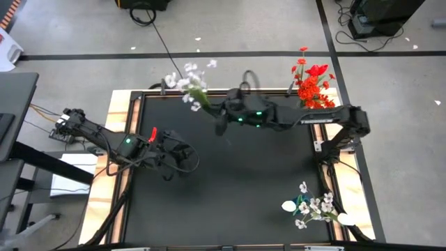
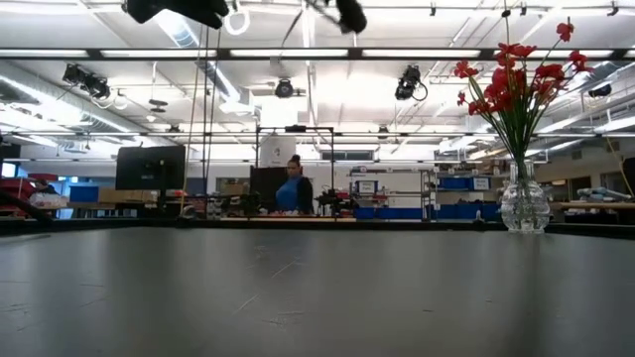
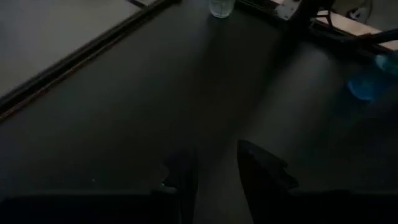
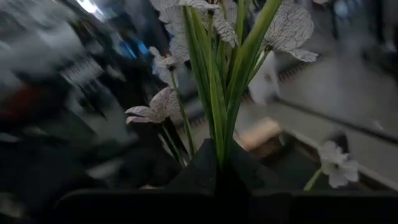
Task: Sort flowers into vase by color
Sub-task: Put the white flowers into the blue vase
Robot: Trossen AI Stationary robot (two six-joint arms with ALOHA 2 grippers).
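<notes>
Flowers in red (image 1: 311,84) already stand in the vase (image 2: 523,203) at the bench's far right corner, the right end effector (image 1: 221,111) clamps a white bunch (image 1: 191,82) aloft, more white stems (image 1: 311,207) wait near the front right, and the left end effector (image 1: 182,157) hovers apart.

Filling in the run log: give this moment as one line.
right gripper: shut on white flowers, held high at far edge | left gripper: open, empty | red flowers: in vase

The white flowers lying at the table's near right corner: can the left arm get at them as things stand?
Probably yes. The left gripper is empty, jaws open, and only bare table lies between it and the white flowers. The right gripper is busy at the far edge. Whether it reaches so far is uncertain.
</notes>
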